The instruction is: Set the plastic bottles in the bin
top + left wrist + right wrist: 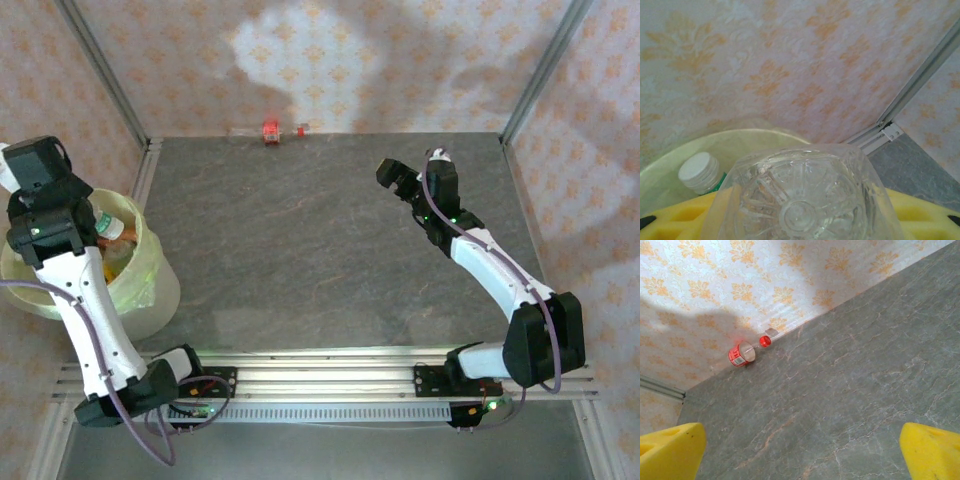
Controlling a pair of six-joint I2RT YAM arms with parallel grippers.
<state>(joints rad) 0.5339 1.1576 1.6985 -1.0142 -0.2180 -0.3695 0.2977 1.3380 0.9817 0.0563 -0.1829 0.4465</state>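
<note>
From above, the pale yellow-green bin (155,285) stands at the left edge of the grey stone-patterned table (300,260), near the front. The left arm (85,310) reaches up over it and hides much of the opening. Beside the arm, a few bottles (115,232) lie inside the bin, with orange and white showing among them; how many cannot be told. One red-labelled bottle (270,131) lies on its side at the far edge of the table, against the wallpapered wall (350,60), well apart from the bin. The right gripper (398,180) hangs over the right half of the table, pointing toward that far edge.

In the left wrist view, the left gripper (800,222) has its yellow fingers (922,210) closed against either side of a clear bottle (800,195) — its ribbed base faces the camera. Past it lies the inside of the bin, where a white-capped bottle (700,172) with a trace of green below the cap rests against the wall.

In the right wrist view, the two yellow fingertips (932,452) sit at opposite corners — spread wide, holding nothing, with bare table between them. The red-labelled bottle lies far ahead at the foot of the wall, its red cap to the right.
</note>
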